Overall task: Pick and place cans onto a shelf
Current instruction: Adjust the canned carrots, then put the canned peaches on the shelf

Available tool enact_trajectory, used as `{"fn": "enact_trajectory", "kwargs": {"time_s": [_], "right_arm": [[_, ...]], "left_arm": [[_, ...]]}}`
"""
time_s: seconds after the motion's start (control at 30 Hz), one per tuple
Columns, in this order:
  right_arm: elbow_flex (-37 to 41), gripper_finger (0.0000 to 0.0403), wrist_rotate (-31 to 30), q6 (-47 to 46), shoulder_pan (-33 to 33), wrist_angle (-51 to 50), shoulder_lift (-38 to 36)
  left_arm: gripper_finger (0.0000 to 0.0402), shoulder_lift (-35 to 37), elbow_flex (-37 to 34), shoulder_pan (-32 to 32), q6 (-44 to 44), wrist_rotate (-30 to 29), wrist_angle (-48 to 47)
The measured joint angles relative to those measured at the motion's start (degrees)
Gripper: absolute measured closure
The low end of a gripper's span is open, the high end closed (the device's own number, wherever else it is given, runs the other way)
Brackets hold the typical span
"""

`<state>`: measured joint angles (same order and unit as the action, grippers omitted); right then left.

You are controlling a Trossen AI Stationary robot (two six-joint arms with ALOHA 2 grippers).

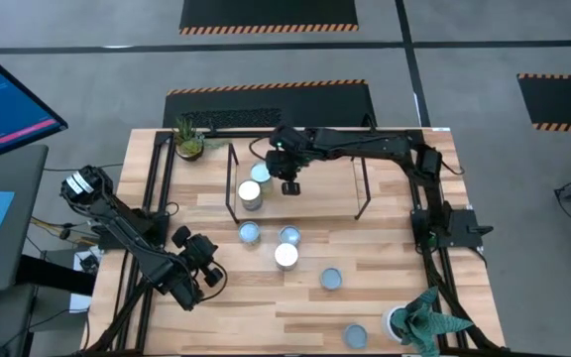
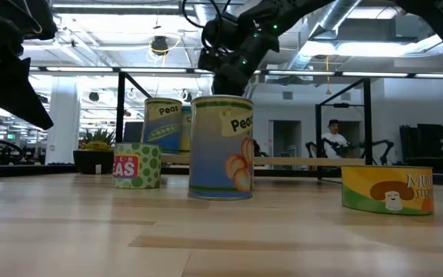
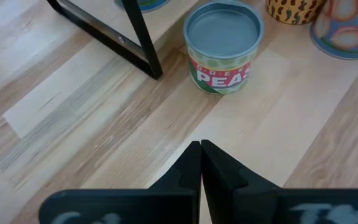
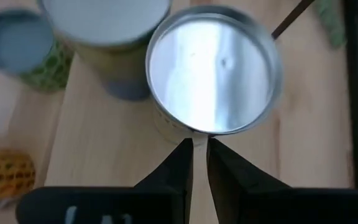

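Right wrist view: right gripper, fingers nearly together, hovers beside shelved can; withdraw upward without nudging it. Left gripper closed, waiting.

- Tall peach can sits front and center on the wood surface, upright, label facing us.
- A dark arm comes down from above, ending right over the peach can's top.
- Left of the peach can: a short green-dotted peas can, with a taller peas can behind it.
- Right of the peach can: a low yellow mushroom can, well apart.
- Behind the peach can: the shelf's black rods and light board.
- Far back, right of the peach can, a person.
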<state>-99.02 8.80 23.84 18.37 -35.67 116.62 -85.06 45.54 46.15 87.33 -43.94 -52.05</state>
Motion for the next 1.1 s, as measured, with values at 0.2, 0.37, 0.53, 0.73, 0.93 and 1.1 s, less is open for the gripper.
{"fn": "enact_trajectory", "kwargs": {"time_s": [0.2, 0.37, 0.53, 0.73, 0.93, 1.1], "right_arm": [[-0.02, 0.0331, -0.11, -1.94, 0.04, 7.24, -0.02], [-0.02, 0.0331, -1.19, -3.38, 0.13, 3.53, -0.02], [0.0, 0.0331, -1.34, -5.66, -0.25, -0.12, -0.02], [0.0, 0.0331, -1.52, -7.51, -1.39, -1.67, -0.43], [-1.56, 0.0331, -10.37, -11.69, -2.41, -4.79, -1.49], [-7.47, 0.0331, -14.28, -16.96, -3.7, -15.91, -1.49]], "left_arm": [[0.0401, 0.0, 0.0, 0.0, -0.02, 0.03, -0.04], [0.0401, 0.0, 0.0, 0.0, 0.24, 1.22, -0.03], [0.0401, 0.0, 0.0, 0.0, 0.16, 1.48, -0.02], [0.0401, 0.0, 0.0, 0.0, 0.22, 1.7, 0.08], [0.0401, 0.0, 0.0, 0.0, 0.44, 1.7, 0.18], [0.0401, 0.0, 0.0, 0.0, 0.46, 1.65, 0.54]]}}
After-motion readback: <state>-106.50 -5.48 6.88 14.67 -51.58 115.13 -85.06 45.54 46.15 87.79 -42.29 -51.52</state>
